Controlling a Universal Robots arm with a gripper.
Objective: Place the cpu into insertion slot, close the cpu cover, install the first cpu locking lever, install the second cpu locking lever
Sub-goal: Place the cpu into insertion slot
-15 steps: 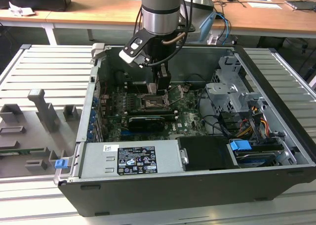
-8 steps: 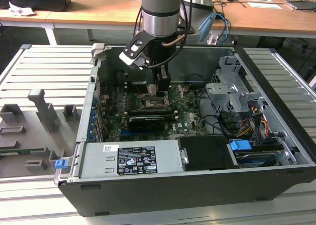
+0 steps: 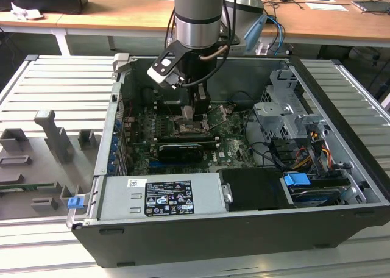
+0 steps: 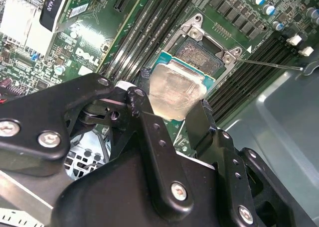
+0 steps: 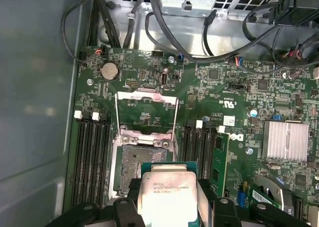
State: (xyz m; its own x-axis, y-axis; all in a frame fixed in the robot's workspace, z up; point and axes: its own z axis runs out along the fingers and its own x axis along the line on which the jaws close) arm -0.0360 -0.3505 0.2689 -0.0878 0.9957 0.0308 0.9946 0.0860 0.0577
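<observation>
My gripper (image 4: pixel 174 101) is shut on the cpu (image 4: pixel 177 90), a flat square chip with a pale metal face, one black finger on each of two opposite edges. The chip hangs tilted just above and beside the insertion slot (image 4: pixel 202 55), a dark square socket with a silvery rim that lies partly uncovered. In the first wrist view the cpu (image 5: pixel 167 189) overlaps the slot's (image 5: pixel 133 162) near corner. The cpu cover (image 5: pixel 149 93) stands flipped open beyond the slot. A thin wire lever (image 4: pixel 269 64) sticks out beside the socket. In the exterior view the gripper (image 3: pixel 196 107) reaches down into the open computer case over the slot (image 3: pixel 192 127).
Long black memory slots (image 5: pixel 92 152) flank the socket on both sides. A green card (image 5: pixel 219 157) stands close to the chip. Black cables (image 5: pixel 199 48) hang above the board. A metal drive cage (image 3: pixel 283 116), a power supply (image 3: pixel 161 196) and the case walls (image 3: pixel 335 107) close in the space.
</observation>
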